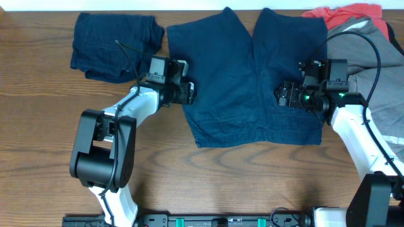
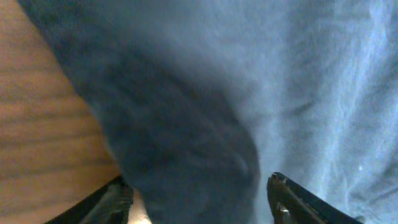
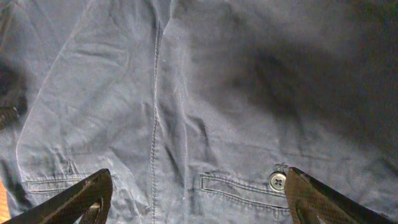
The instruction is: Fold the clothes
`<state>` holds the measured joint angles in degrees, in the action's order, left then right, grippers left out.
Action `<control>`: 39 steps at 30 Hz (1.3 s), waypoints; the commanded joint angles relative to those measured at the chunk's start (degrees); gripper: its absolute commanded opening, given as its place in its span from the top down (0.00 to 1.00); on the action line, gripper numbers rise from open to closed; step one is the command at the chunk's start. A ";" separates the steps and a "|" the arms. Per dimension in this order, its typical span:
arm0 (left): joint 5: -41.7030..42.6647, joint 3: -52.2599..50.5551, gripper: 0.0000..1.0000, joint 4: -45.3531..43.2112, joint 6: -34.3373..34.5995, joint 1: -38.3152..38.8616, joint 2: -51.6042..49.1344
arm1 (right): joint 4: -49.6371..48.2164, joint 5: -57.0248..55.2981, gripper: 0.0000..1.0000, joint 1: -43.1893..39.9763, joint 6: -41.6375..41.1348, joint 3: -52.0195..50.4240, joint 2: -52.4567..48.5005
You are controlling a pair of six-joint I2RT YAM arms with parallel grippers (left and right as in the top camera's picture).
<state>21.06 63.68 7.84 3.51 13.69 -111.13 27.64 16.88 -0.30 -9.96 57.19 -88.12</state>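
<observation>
Looking over the wooden table (image 1: 38, 126), I see the navy shorts (image 1: 252, 82) spread flat across the upper middle of the overhead view, legs toward the top edge and waistband toward the bottom. A folded navy bundle (image 1: 113, 47) sits at the upper left, a grey garment (image 1: 379, 75) at the right edge and a coral-red one (image 1: 344, 14) in the upper right corner. The grey garment lies right against the shorts' right side, so the main risk, to my eye, is that lifting that side drags the grey piece along and spoils the fold. The left gripper (image 1: 186, 91) sits at the shorts' left edge, jaws spread wide with the cloth's edge running between them and nothing held. If it closes there it may pinch only a thin sliver, or scrape the wood, and the cloth could slip out mid-fold. The right gripper (image 1: 287, 94) hangs over the right half, also wide and empty, above a pocket and its small button (image 3: 277, 181). Closing there might catch just the top layer, bunching the shorts rather than turning them cleanly.
</observation>
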 commanded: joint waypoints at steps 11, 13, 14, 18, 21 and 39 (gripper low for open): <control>-8.55 0.96 0.94 9.55 4.22 0.15 1.95 | 0.02 -0.17 0.18 0.48 -0.35 0.13 -0.02; -11.52 0.96 0.94 15.13 6.93 0.15 4.94 | -0.02 -0.15 0.19 0.48 -1.09 0.13 -0.02; -13.18 0.96 0.94 18.32 8.57 0.13 6.69 | -0.07 -0.17 0.19 0.48 -1.40 0.13 -0.02; -16.20 0.96 0.94 32.52 13.88 0.11 14.84 | -0.04 -0.22 0.23 0.48 -2.29 0.13 -0.04; -16.20 0.96 0.94 43.17 15.52 0.11 21.20 | -0.46 -0.79 0.24 0.50 -3.34 0.13 -0.04; -16.22 0.96 0.26 60.46 15.63 0.11 34.97 | -0.50 -3.37 0.23 4.61 -5.51 0.13 -2.99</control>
<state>5.58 64.14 67.94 19.00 13.98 -76.44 26.37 14.06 3.44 -14.48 57.17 -90.08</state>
